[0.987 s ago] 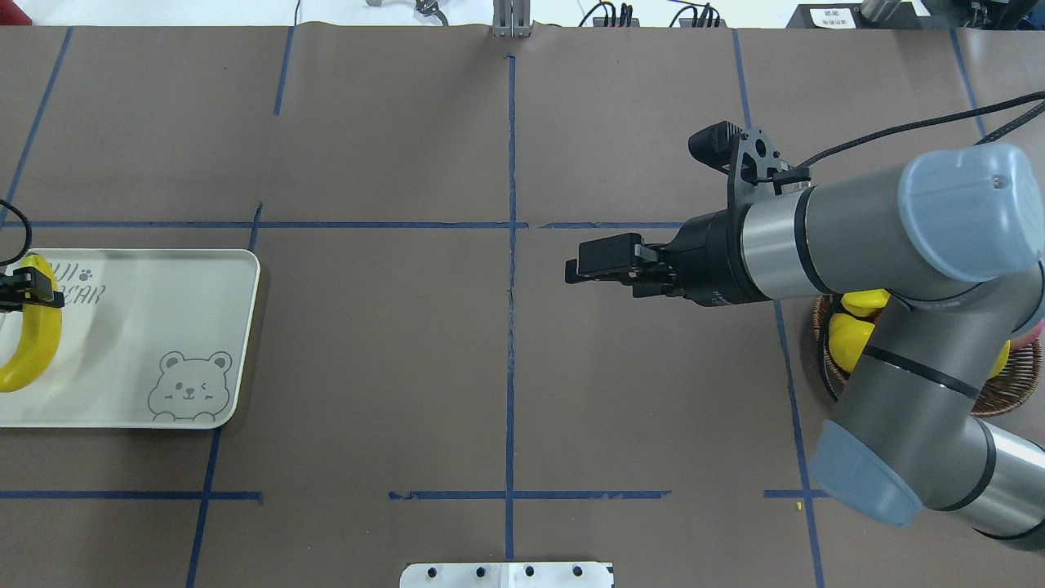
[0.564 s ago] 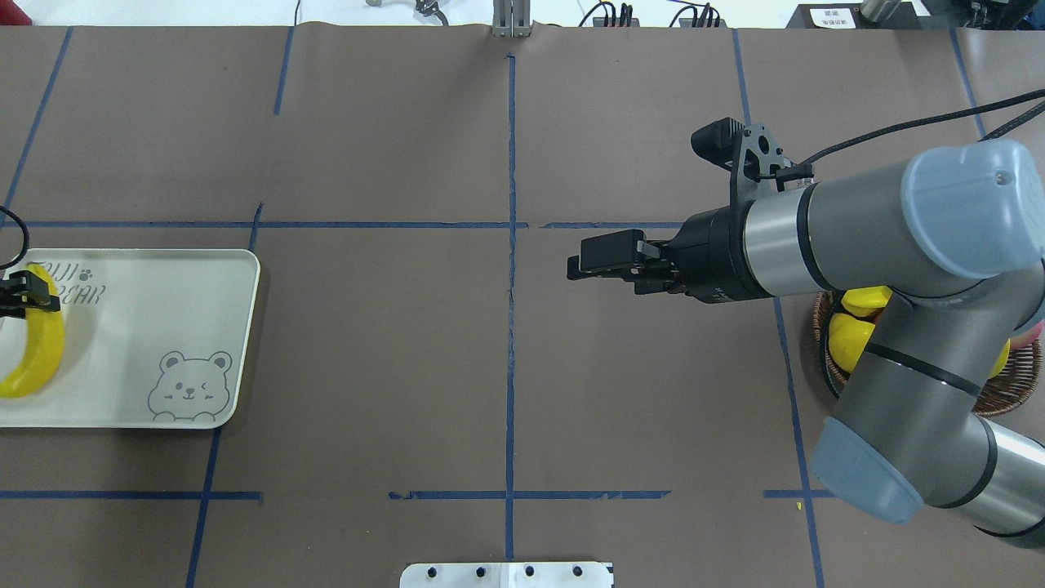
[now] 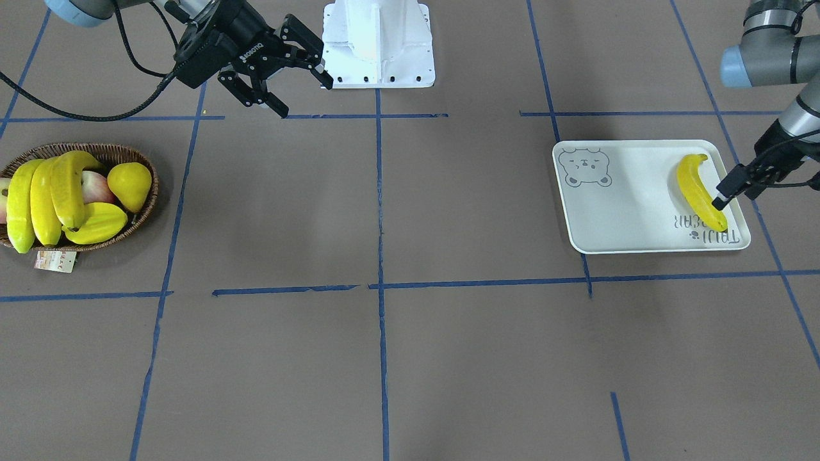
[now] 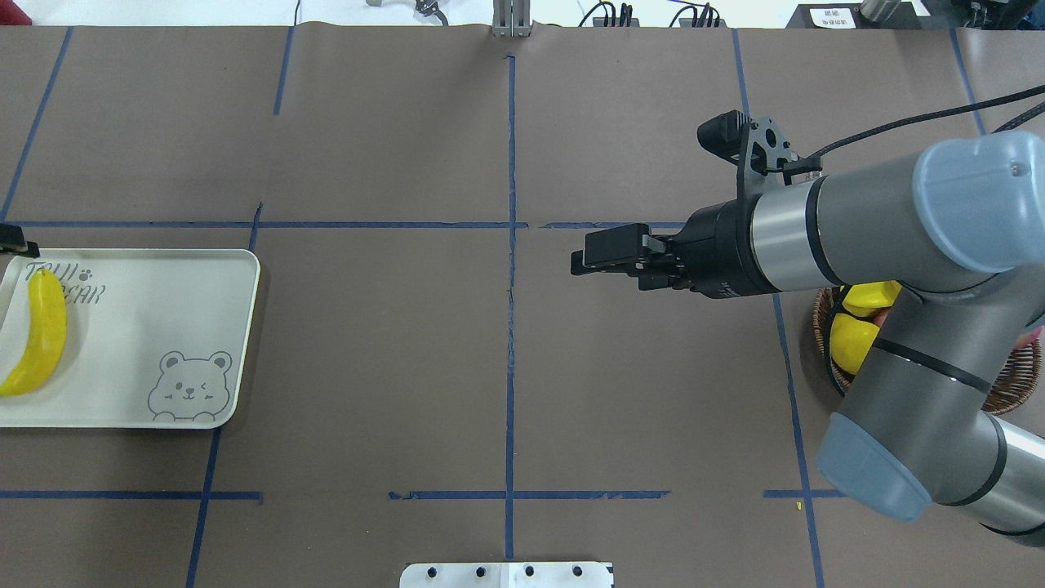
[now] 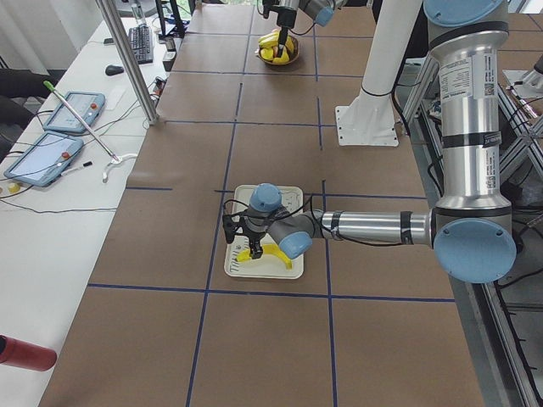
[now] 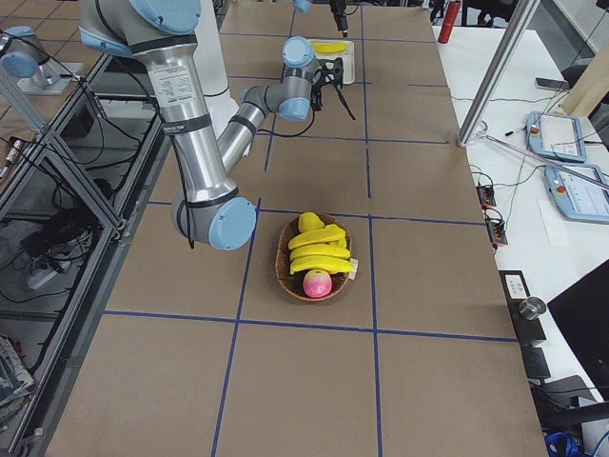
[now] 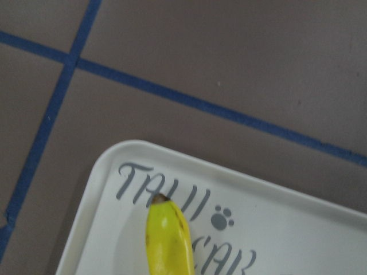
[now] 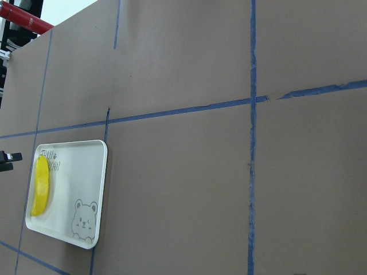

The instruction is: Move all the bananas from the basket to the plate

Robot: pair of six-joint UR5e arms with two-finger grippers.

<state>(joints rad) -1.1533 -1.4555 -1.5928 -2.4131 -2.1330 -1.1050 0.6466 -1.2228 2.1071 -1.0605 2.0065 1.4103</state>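
left hand (image 3: 730, 189) spread, clear of banana (image 3: 695, 186) lying by plate (image 3: 628, 211) edge; right hand (image 3: 303, 96) spread wide, empty, over table (image 3: 448, 192).

Basket (image 4: 1012, 385) mostly hidden under right arm (image 4: 914, 384); left claw (image 4: 12, 242) cut off at overhead's edge.

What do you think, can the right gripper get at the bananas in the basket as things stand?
Probably yes. The right gripper is open and empty, up beside the basket, and the bananas lie uncovered on top of the other fruit. Nothing stands between them.
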